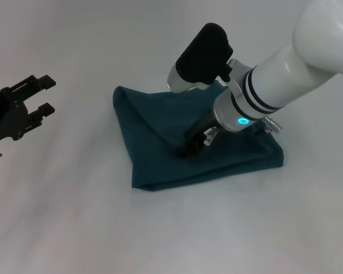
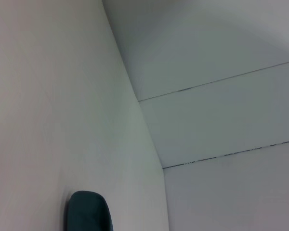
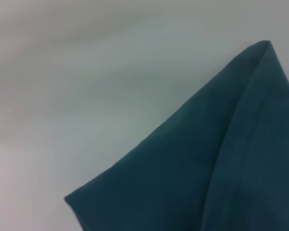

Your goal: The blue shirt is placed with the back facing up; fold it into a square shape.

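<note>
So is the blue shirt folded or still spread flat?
Folded. The blue shirt lies as a lopsided wedge with a diagonal fold and uneven edges on the white table; the right gripper presses on it.

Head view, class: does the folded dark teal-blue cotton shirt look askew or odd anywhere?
Yes. The dark teal-blue cotton shirt lies as a lopsided wedge, not a square: a diagonal fold runs from its far-left corner and the edges do not line up. The right gripper is down on its middle; the left gripper hangs apart, open.
</note>
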Controlling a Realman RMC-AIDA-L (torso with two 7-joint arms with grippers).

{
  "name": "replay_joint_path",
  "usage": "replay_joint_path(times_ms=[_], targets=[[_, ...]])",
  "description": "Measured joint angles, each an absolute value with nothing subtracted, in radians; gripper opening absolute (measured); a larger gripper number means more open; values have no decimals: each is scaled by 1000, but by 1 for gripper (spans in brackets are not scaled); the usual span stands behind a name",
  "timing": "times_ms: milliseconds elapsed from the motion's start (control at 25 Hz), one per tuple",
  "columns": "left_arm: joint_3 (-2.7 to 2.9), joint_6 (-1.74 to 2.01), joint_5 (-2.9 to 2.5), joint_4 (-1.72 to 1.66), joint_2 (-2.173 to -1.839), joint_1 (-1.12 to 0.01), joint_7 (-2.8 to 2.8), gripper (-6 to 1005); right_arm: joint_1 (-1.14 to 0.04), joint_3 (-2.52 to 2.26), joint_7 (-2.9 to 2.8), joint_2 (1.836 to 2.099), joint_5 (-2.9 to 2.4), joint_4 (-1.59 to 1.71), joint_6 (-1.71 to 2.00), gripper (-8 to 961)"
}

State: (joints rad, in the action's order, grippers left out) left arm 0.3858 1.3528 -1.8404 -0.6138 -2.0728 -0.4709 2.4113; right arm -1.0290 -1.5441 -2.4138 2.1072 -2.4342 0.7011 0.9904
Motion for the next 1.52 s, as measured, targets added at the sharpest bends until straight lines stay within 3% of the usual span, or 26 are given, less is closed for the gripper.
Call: replay_joint_path(times_ms=[320,520,1080,1520], targets=[[385,1349,-1839,-613,-2072,-471,2410,756,-1029,-1578,-2427,2109,-2434,679,942,475],[383,1349,-1839,-613,-2072,-472,2409,756,-1022,-1582,-2427,2108,-2431,687,941,277],[379,1346,-1839,-614,-2072,-472,2408,757,-994,-1506,-2441,2096,-2423,749,971,-1],[369,1357,-1839,-614,-2072,-469,2408,756,-938,-1423,-2545,2089,-2583,911,1014,-1]])
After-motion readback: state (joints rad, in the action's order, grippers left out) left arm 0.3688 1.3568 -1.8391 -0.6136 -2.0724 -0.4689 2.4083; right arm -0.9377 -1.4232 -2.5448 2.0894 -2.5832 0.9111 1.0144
